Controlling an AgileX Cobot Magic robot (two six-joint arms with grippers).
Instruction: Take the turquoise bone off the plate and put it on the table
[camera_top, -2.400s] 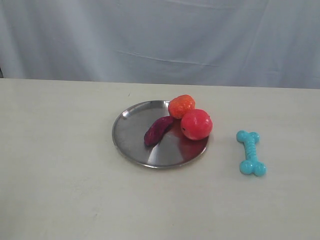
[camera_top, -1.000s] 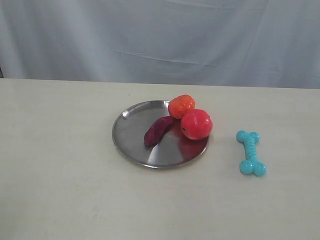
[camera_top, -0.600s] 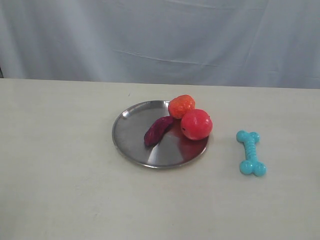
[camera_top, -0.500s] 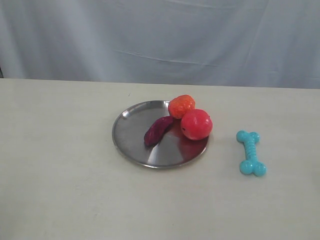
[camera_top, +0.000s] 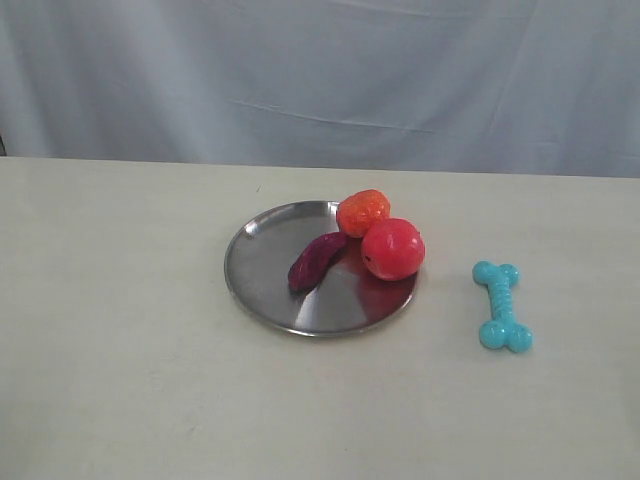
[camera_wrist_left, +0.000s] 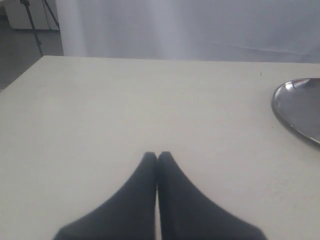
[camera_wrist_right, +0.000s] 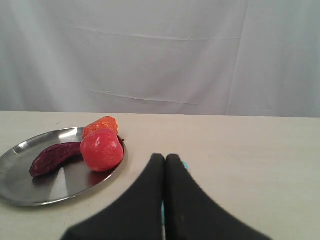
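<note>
The turquoise bone (camera_top: 502, 306) lies flat on the beige table (camera_top: 120, 350), to the right of the silver plate (camera_top: 265, 280) and apart from it. Neither arm shows in the exterior view. In the right wrist view my right gripper (camera_wrist_right: 165, 158) is shut with nothing in it; its dark fingers hide the bone except a turquoise sliver (camera_wrist_right: 184, 165). My left gripper (camera_wrist_left: 157, 155) is also shut and empty, over bare table, with the plate's rim (camera_wrist_left: 278, 107) off to one side.
On the plate lie a dark purple vegetable toy (camera_top: 315, 261), a red apple toy (camera_top: 392, 248) and an orange-red strawberry toy (camera_top: 362, 212). A pale grey cloth (camera_top: 320, 80) hangs behind the table's far edge.
</note>
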